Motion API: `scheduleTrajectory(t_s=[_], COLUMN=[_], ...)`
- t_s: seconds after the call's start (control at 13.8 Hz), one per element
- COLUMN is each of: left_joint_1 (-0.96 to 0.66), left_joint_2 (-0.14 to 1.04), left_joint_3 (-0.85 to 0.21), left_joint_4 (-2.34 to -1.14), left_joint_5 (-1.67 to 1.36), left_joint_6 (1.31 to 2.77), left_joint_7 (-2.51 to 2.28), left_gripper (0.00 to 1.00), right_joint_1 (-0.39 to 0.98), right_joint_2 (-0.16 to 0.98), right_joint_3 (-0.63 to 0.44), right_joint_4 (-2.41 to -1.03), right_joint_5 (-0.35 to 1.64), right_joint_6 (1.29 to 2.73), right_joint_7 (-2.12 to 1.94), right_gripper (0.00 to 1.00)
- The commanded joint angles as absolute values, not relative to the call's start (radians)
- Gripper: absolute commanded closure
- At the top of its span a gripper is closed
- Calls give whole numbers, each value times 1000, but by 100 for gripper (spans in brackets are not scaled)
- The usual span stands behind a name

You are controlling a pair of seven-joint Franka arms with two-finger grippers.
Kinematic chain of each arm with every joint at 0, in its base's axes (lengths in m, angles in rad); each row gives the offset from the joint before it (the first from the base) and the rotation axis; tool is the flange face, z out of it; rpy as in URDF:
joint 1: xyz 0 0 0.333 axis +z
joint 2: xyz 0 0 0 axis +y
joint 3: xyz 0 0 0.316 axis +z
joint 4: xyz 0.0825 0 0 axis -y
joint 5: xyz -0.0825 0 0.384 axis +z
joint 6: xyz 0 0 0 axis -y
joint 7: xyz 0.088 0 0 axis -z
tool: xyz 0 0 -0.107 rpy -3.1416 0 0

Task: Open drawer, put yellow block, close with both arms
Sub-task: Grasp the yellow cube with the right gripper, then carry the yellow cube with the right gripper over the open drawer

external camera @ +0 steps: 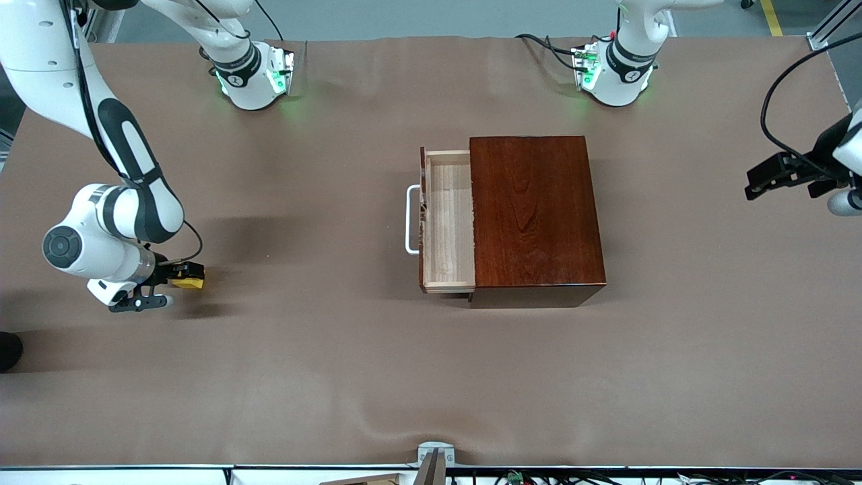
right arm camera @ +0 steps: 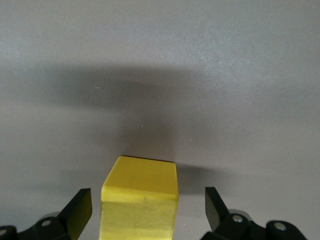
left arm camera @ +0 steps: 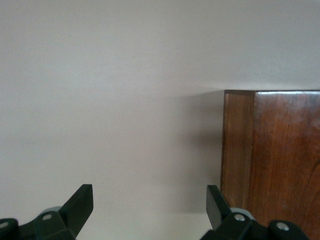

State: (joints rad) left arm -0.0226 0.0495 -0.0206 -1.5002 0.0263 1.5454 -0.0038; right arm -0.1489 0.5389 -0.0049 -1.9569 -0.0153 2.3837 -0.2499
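Table covering: plain brown sheet spread flat over the whole tabletop, faintly creased | Metal bracket: small, grey, at the table edge nearest the front camera, about midway along | Floor: grey, one yellow line near the left arm's end

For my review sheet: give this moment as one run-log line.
drawer: open, empty | yellow block: on table, between open right gripper fingers, ungrasped | left gripper: open, moving high above table

left tool spread, wooden box corner, table
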Motion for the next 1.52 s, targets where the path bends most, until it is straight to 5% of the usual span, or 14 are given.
scheduleTrajectory(t_s=[0.0, 0.07, 0.22, 0.36, 0.8, 1.01, 1.45], left_joint_1=[54, 52, 52, 51, 46, 49, 52], left_joint_2=[17, 17, 21, 23, 31, 31, 31], left_joint_3=[-109, -110, -112, -114, -115, -115, -114], left_joint_4=[-1516, -1516, -1514, -1513, -1520, -1517, -1517], left_joint_5=[15, 15, 17, 15, 21, 18, 17], left_joint_6=[1507, 1500, 1500, 1500, 1502, 1503, 1502], left_joint_7=[54, 52, 41, 35, 35, 35, 34], left_gripper=[0, 0, 0, 0, 0, 0, 0], right_joint_1=[-160, -156, -156, -158, -124, -69, 239], right_joint_2=[534, 534, 528, 502, 278, 258, 264], right_joint_3=[3, 3, 5, 6, 11, 17, 31], right_joint_4=[-1960, -1957, -1950, -1928, -1631, -1476, -1379], right_joint_5=[-31, -29, -29, -25, -15, 8, 74], right_joint_6=[2382, 2381, 2379, 2327, 1766, 1561, 1516], right_joint_7=[-250, -244, -238, -238, -210, -152, 350], right_gripper=[62, 84, 100, 100, 100, 100, 100])
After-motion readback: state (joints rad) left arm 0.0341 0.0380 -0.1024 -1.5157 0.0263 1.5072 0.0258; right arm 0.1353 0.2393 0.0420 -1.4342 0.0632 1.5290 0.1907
